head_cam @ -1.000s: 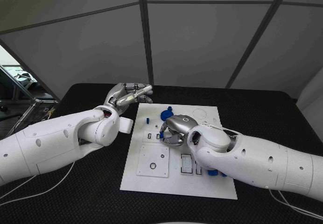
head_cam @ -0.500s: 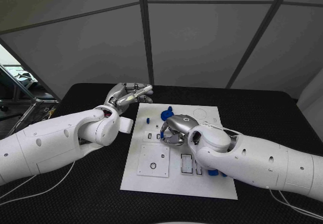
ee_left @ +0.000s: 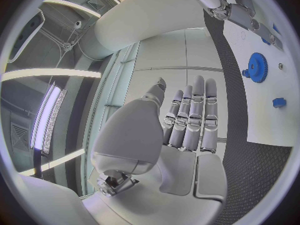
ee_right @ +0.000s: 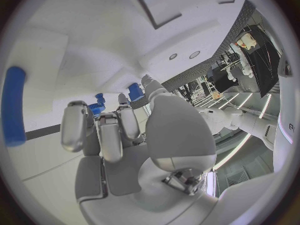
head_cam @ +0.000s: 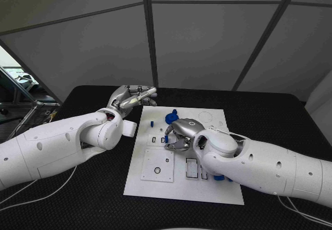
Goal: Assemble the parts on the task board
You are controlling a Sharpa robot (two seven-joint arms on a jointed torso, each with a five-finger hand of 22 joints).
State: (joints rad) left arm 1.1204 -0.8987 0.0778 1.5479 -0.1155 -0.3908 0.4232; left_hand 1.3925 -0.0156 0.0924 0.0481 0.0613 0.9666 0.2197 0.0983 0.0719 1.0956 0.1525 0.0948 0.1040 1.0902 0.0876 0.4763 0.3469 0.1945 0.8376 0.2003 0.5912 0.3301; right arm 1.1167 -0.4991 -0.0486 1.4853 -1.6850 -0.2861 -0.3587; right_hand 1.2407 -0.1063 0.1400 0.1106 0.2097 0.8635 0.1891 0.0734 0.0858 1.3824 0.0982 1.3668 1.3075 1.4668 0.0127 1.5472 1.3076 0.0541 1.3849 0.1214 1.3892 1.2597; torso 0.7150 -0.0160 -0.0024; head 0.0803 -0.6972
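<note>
The white task board (head_cam: 207,191) lies in the middle of the black table. At its far end stands a blue gear (head_cam: 171,115) (ee_left: 256,67) (ee_right: 96,108), and a small blue peg (head_cam: 151,123) (ee_left: 279,102) is near the board's left edge. My right hand (head_cam: 181,134) (ee_right: 119,135) hovers low over the board's middle with its fingers curled down. A blue part (ee_right: 135,91) shows just past the thumb tip; I cannot tell whether it is held. A long blue part (ee_right: 14,105) lies beside that hand. My left hand (head_cam: 131,98) (ee_left: 181,130) is raised off the board's far left corner, fingers straight, holding nothing.
More blue parts (head_cam: 220,177) sit by the board's right edge, partly hidden under my right forearm. Several empty slots (head_cam: 194,166) and a raised white plate (head_cam: 158,165) mark the board's near half. Black table (head_cam: 90,201) surrounds the board.
My right hand has edged very slightly down and toward the board's left. My left hand has not moved.
</note>
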